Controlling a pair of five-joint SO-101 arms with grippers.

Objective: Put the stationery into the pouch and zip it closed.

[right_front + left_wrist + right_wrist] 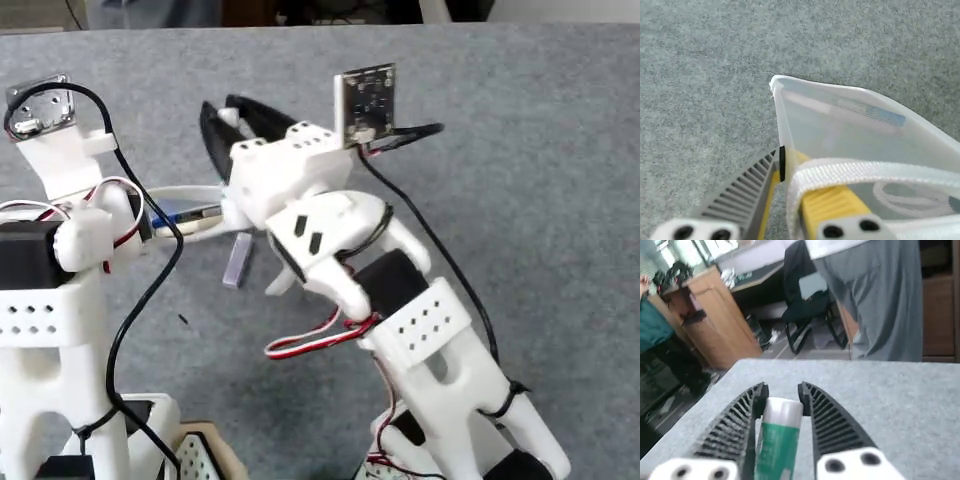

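Grey, felt-like covering runs over the whole bench, on which both arms work. The left gripper has its fingers clenched on one wall of the translucent pouch, near a corner of its mouth. The pouch is held up above the bench by that arm. Its mouth appears open, the white zip tape curving away from the grip. A pen-like item with a blue section and some pale cord can be made out through the wall, so part of the stationery seems to be loaded already.

The right gripper is raised above the bench, its fingers grasping a glue stick with a white cap and a green label. This item has not yet reached the pouch. A small pale violet piece lies loose on the bench and probably also has to go in. Zipping is judged undone, so the task stands roughly midway.

Beyond the far edge of the bench, the right wrist view shows a wooden desk and a dark chair in the room behind.
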